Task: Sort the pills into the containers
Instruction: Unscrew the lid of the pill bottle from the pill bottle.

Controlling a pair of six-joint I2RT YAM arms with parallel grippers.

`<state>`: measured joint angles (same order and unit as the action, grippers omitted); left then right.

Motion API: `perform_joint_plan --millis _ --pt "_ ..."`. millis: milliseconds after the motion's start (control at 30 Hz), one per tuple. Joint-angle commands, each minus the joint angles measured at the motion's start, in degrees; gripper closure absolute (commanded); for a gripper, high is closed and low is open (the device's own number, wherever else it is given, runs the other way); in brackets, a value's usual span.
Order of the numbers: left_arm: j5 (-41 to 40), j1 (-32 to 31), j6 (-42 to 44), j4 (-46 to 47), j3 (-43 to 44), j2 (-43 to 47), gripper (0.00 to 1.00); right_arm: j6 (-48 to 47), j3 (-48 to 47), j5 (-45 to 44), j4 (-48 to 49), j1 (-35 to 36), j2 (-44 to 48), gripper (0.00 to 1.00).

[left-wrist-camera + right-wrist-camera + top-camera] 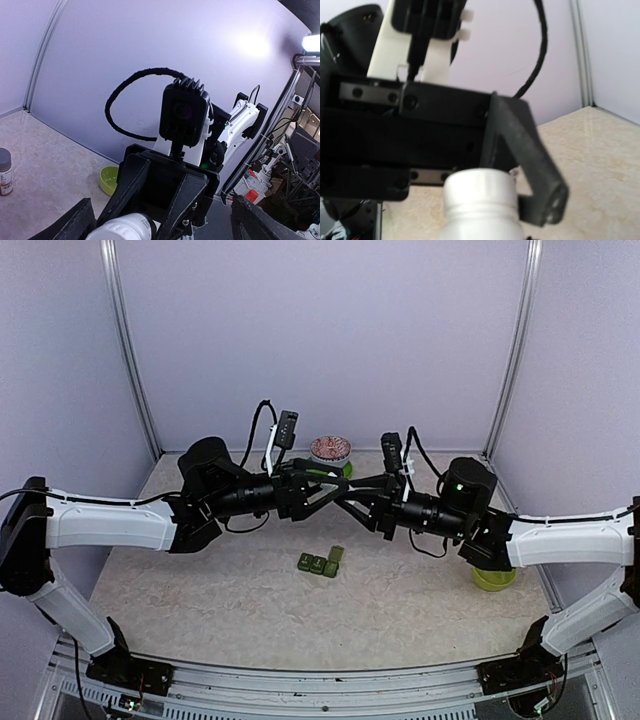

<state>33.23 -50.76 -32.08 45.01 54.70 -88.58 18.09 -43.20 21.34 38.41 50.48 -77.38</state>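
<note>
The containers [320,563], a short dark green strip of joined lidded compartments, lie on the table in front of both arms. No pills show in any view. The two arms meet above the table's middle. My right gripper [139,228] is shut on a white bottle [122,229], whose cap end [479,192] points at the left gripper. My left gripper [165,225] is open, with its fingers [75,222] spread wide on either side of the right gripper and the bottle. One left finger [530,165] stands just beside the cap, and I cannot tell whether it touches.
A lime-green bowl [493,578] sits on the table at the right, under the right arm. A patterned bowl on a green plate [330,450] stands at the back centre. A small brown bottle [5,172] stands at the left edge of the left wrist view.
</note>
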Motion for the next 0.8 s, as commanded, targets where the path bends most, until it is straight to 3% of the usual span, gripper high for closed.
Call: perform_joint_plan --millis 0,267,433,567,767 --pt "1.4 0.1 1.0 0.1 1.1 0.7 0.09 -0.6 0.9 -4.8 -0.1 0.0 2.4 0.79" --pt "1.3 0.1 1.2 -0.6 0.4 1.8 0.11 -2.0 0.8 -5.2 -1.0 -1.3 4.3 0.79" --pt "-0.4 0.5 1.5 -1.9 0.5 2.1 0.08 -4.6 0.2 1.0 -0.7 -1.3 5.0 0.79" --pt "-1.0 1.3 1.6 -1.6 1.0 2.1 0.07 -4.3 -1.0 6.6 -0.5 -1.0 3.0 0.79" --pt "-0.1 1.3 0.8 -0.2 2.0 0.8 0.08 -2.3 -1.8 7.1 2.3 0.3 -1.6 0.79"
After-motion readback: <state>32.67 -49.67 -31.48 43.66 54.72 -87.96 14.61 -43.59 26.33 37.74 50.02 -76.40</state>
